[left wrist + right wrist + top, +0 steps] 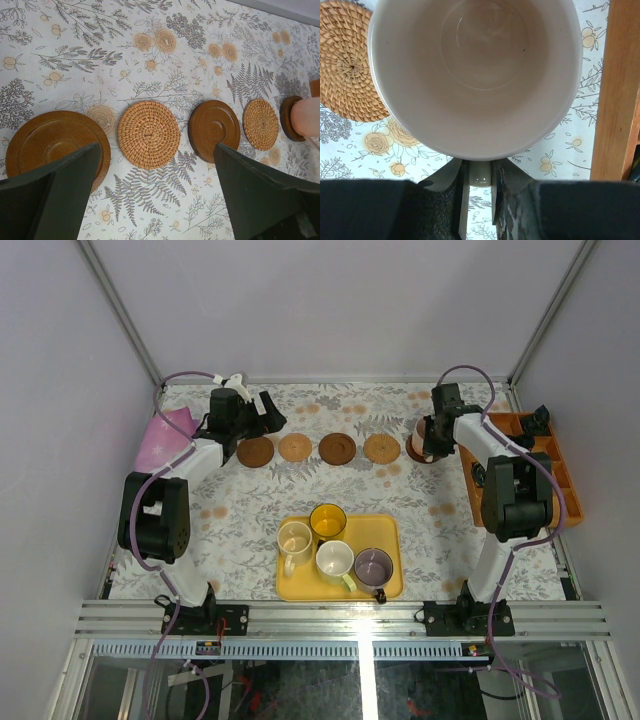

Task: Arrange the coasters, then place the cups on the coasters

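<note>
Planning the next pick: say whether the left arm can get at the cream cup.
Probably yes: the left claw is open and empty; the cream cup stands clear, leftmost on the tray.

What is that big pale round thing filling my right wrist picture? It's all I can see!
Observer: You're looking down into the pink cup. The left wrist camera shows its pink outside.
Operator: Is it sitting on something?
Observer: A dark brown coaster shows just beneath it. I can't tell whether they touch.
Operator: Where are the other cups?
Observer: Four stand on the yellow tray, near the arms: the yellow cup, cream cup, pale green-white cup and purple-grey cup.
</note>
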You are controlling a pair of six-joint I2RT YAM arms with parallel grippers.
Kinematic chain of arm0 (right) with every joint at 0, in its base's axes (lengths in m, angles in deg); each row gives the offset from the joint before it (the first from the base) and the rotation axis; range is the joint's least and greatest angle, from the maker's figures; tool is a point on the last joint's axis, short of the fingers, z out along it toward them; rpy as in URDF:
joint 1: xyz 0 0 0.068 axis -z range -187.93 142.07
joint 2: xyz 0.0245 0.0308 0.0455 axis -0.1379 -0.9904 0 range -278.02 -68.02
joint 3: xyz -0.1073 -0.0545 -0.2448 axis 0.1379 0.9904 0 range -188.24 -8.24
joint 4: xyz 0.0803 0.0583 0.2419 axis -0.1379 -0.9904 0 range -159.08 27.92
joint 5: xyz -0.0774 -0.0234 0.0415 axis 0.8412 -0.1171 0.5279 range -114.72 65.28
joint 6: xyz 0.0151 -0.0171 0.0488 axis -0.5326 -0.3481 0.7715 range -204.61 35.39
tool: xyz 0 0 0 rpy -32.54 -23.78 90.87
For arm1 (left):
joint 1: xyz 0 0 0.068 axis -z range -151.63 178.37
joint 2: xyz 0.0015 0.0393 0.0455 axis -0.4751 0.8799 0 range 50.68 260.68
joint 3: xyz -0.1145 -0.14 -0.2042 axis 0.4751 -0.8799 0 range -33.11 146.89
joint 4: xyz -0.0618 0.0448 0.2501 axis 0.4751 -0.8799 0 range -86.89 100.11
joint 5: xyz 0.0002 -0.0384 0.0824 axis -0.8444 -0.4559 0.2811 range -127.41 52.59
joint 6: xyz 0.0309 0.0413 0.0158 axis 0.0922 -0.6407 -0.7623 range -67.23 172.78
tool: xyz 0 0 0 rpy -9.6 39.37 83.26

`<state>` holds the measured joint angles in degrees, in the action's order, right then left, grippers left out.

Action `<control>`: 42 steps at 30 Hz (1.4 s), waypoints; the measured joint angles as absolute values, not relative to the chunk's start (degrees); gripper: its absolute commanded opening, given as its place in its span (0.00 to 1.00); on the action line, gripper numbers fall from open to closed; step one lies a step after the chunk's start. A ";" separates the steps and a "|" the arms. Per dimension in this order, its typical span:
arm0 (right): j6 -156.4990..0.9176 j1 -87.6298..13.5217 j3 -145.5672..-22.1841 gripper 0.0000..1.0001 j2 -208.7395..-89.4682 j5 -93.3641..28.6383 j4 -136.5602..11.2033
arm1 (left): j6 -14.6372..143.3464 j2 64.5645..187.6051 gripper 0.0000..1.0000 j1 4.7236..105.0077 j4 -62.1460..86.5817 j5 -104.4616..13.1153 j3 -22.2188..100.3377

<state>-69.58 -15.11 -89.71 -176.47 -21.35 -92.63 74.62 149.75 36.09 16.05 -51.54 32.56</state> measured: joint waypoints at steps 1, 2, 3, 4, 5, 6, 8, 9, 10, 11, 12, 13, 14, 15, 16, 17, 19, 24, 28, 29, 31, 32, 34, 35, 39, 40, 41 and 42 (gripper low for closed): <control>-69.58 -15.11 -89.71 0.15 -176.68 -21.35 -92.65 | 74.62 149.75 0.96 36.09 16.05 -51.54 32.56; -69.58 -15.11 -89.74 0.17 -176.68 -21.35 -92.54 | 74.62 149.75 0.96 36.09 16.05 -51.54 32.56; -69.58 -15.11 -89.74 0.17 -176.68 -21.35 -92.48 | 74.62 149.75 0.96 36.09 16.05 -51.54 32.56; -69.56 -15.11 -89.74 0.20 -176.71 -21.35 -92.48 | 74.64 149.75 0.96 36.09 16.05 -51.54 32.56; -69.56 -15.11 -89.74 0.24 -176.71 -21.32 -92.45 | 74.62 149.75 0.96 36.09 16.05 -51.52 32.56; -69.56 -15.11 -89.74 0.33 -176.71 -21.30 -92.45 | 74.62 149.75 0.96 36.09 16.05 -51.54 32.56; -69.51 -15.11 -89.74 0.48 -176.71 -21.21 -92.43 | 74.62 149.75 0.96 36.09 16.05 -51.54 32.56; -69.29 -15.11 -89.74 0.52 -176.71 -21.15 -92.30 | 74.64 149.75 0.96 36.09 16.05 -51.54 32.56; -69.45 -15.11 -89.82 0.56 -176.71 -21.08 -92.13 | 74.62 149.75 0.96 36.09 16.05 -51.54 32.56; -69.36 -15.11 -89.93 0.59 -176.71 -21.02 -91.95 | 74.62 149.75 0.96 36.09 16.05 -51.54 32.56; -69.38 -15.11 -90.00 0.61 -176.71 -20.86 -91.82 | 74.64 149.75 0.96 36.09 16.05 -51.54 32.56; -69.40 -15.11 -90.08 0.62 -176.71 -20.75 -91.73 | 74.62 149.75 0.96 36.09 16.05 -51.54 32.56; -69.36 -15.11 -90.17 0.63 -176.71 -20.69 -91.69 | 74.62 149.75 0.96 36.09 16.05 -51.54 32.56; -69.36 -15.11 -90.26 0.64 -176.71 -20.65 -91.62 | 74.62 149.75 0.96 36.09 16.05 -51.54 32.56; -69.36 -15.11 -90.28 0.65 -176.71 -20.56 -91.56 | 74.62 149.75 0.96 36.09 16.05 -51.54 32.56; -69.36 -15.11 -90.35 0.65 -176.71 -20.32 -91.58 | 74.64 149.75 0.96 36.09 16.05 -51.54 32.56; -69.36 -15.11 -90.48 0.66 -176.71 -19.62 -91.56 | 74.62 149.75 0.96 36.09 16.05 -51.54 32.56; -69.38 -15.11 -90.59 0.66 -176.47 -19.16 -91.69 | 74.62 149.75 0.96 36.09 16.05 -51.54 32.56; -69.40 -15.11 -90.57 0.66 -175.50 -18.31 -92.17 | 74.62 149.75 0.96 36.09 16.05 -51.54 32.56; -69.43 -15.11 -90.57 0.66 -175.20 -18.09 -92.32 | 74.62 149.75 0.96 36.09 16.05 -51.54 32.56; -69.45 -15.11 -90.57 0.66 -174.65 -17.67 -92.61 | 74.62 149.75 0.96 36.09 16.05 -51.56 32.56; -69.43 -15.11 -90.54 0.66 -174.46 -17.52 -92.67 | 74.62 149.75 0.96 36.09 16.05 -51.56 32.56; -69.43 -15.11 -90.46 0.65 -174.26 -17.04 -92.65 | 74.62 149.75 0.96 36.09 16.05 -51.59 32.56; -69.40 -15.11 -90.37 0.65 -174.26 -16.78 -92.65 | 74.62 149.75 0.96 36.09 16.05 -51.56 32.56; -69.38 -15.11 -89.52 0.64 -174.26 -16.60 -92.91 | 74.62 149.75 0.96 36.09 16.05 -51.56 32.56; -69.38 -15.11 -89.34 0.64 -174.26 -16.60 -93.02 | 74.62 149.75 0.96 36.09 16.05 -51.56 32.54; -69.38 -15.11 -89.17 0.64 -174.26 -16.58 -93.09 | 74.62 149.75 0.96 36.09 16.05 -51.56 32.54; -69.38 -15.11 -88.99 0.64 -174.26 -16.54 -93.09 | 74.62 149.75 0.96 36.09 16.05 -51.56 32.54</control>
